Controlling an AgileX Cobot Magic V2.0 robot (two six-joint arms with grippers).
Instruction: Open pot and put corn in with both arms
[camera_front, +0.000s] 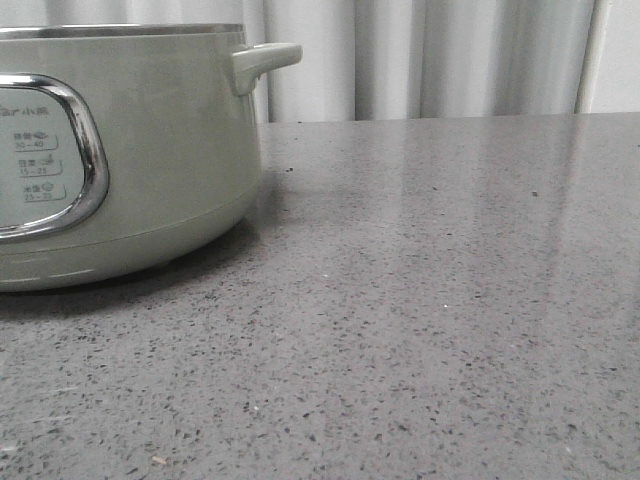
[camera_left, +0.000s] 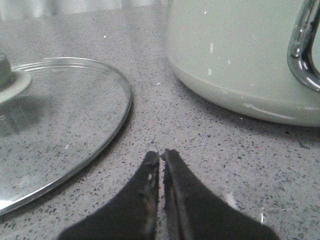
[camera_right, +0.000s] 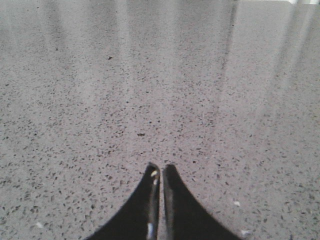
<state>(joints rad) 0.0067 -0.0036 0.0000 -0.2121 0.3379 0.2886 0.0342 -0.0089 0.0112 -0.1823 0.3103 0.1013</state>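
The pot (camera_front: 130, 150) is seen at the left edge of the front view, standing on the grey speckled counter (camera_front: 430, 300), its side handle (camera_front: 265, 62) jutting toward open counter. Its rim looks bare there, and the glass lid (camera_left: 60, 130) is seen in the left wrist view lying flat on the counter just beside the pot, knob (camera_left: 5, 75) up, so the pot is judged already open. The corn is shown in no view; whether it is inside the pot cannot be told.

The left fingers (camera_left: 161, 156) are pressed together, pinching nothing, low over the counter between lid and pot. The right fingers (camera_right: 160, 170) are likewise pressed together and empty, over bare counter.

The pot is judged heavy and rigid, its glazed wall slippery; the handle would be the place for any hold. The lid is judged fragile and smooth, best taken by the knob rather than the thin metal rim. A corn cob would be light, stiff and prone to roll, best pinched across its middle.

Wide open room is shown to the right of the pot, back to the far edge by the curtain (camera_front: 430, 55). On the left, the gap between lid and pot is narrow, so the lid rim could be nudged.
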